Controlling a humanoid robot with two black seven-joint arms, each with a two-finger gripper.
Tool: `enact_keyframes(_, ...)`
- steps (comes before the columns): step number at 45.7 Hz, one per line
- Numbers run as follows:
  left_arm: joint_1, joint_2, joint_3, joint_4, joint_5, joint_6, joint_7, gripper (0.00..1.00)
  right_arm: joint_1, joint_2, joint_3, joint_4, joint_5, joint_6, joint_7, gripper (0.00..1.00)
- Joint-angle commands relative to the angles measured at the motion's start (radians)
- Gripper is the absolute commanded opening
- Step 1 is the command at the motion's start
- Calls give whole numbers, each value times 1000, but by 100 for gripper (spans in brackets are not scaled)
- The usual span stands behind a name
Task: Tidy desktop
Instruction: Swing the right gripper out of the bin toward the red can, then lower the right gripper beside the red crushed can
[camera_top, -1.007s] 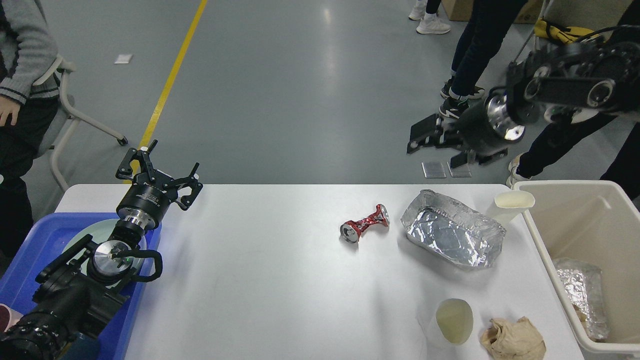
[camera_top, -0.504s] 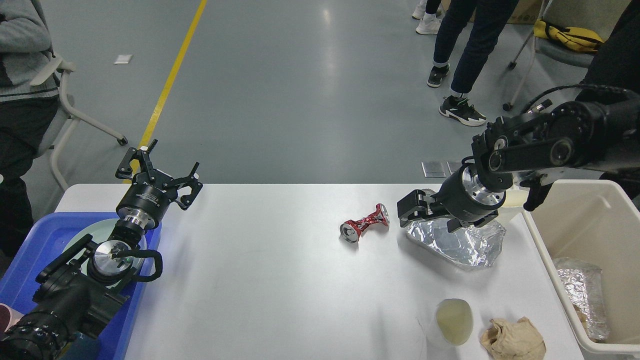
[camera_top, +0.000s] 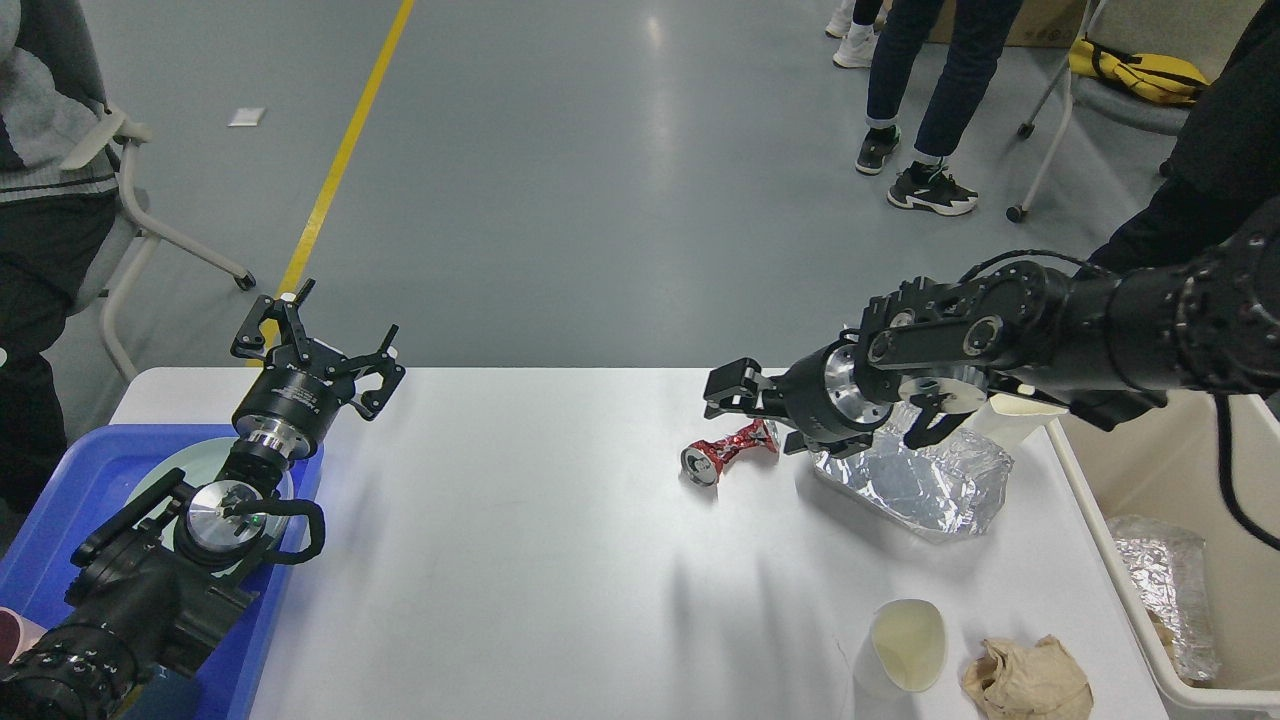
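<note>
Two black arms of mine reach over one large white rectangular worktop (camera_top: 520, 560), smooth and slightly glossy with rounded corners, which fills the lower part of the head view from the blue tray on the left to the cream bin on the right. Beyond it lies a grey polished floor (camera_top: 600, 180) crossed by one yellow line (camera_top: 340, 160).

At far left, one blue plastic tray (camera_top: 60, 520) overlaps the worktop's left edge, with one pale round plate (camera_top: 160, 475) in it, mostly hidden by my left arm. My left gripper (camera_top: 318, 340) hangs over the worktop's far left corner, its fingers spread open and empty.

Near the middle right lies one crushed red drink can (camera_top: 728, 450). My right gripper (camera_top: 735, 392) is still well above it; its fingers look parted, and I see nothing held between them.

Just right of the can sits one crumpled silver foil container (camera_top: 920, 485). There are two pale paper cups: one near cup (camera_top: 905, 645) at the front edge, and one far cup (camera_top: 1025, 408), partly hidden behind my right arm. One crumpled brown paper wad (camera_top: 1028, 682) lies beside the near cup.

At far right, one cream plastic bin (camera_top: 1120, 590) holds one more piece of foil (camera_top: 1170, 580).
</note>
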Motion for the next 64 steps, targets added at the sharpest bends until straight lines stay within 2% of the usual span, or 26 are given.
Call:
enact_keyframes(1,0,-1,1,0,1,0,0,96,-64,76,43,-102,49,-62,-5,100)
enact_keyframes(6,0,1,-1,0,1,0,0,96,-103,147,49,-164,57,-89,-35,100)
enact_keyframes(11,0,-1,-1,0,-1,0,0,96,-110,187,85,-181,57,-173,-101,100)
enact_keyframes(13,0,-1,-1,0,1,0,0,96,-124,211,80,-207,57,-223,-144,100)
enact_keyframes(17,0,1,1,0,-1,0,0,96,-185,274,85,-259,61,-259,-193,100)
enact_keyframes(22,0,-1,-1,0,1,0,0,96,-262,310,86,-345,84,-271,-205,100)
enact_keyframes(31,0,-1,-1,0,-1,0,0,96,-296,300,115,-367,84,-308,-212,100)
enact_keyframes(38,0,-1,1,0,-1,0,0,96,-308,302,115,-363,74,-329,-291,100)
enact_keyframes(64,0,-1,-1,0,-1,0,0,96,-331,302,155,-411,80,-346,-291,100)
